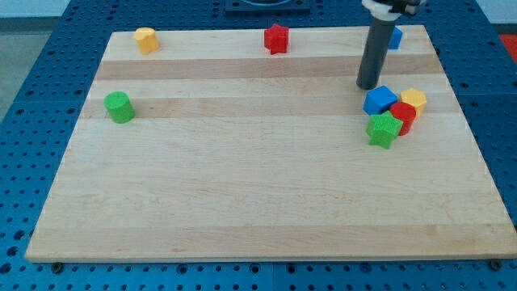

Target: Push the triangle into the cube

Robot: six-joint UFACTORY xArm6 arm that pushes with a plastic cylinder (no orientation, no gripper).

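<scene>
My tip (370,86) rests on the board at the view's right, just above and left of a blue cube (380,100), very close to it. The cube is in a tight cluster with a yellow block (414,99), a red block (403,115) and a green star-shaped block (384,129). A second blue block (396,37) sits near the board's top right edge, mostly hidden behind the rod; its shape cannot be made out.
A red star-shaped block (276,38) lies at the board's top middle. A yellow block (145,40) is at the top left. A green cylinder (119,107) stands at the left. The wooden board (242,186) lies on a blue perforated table.
</scene>
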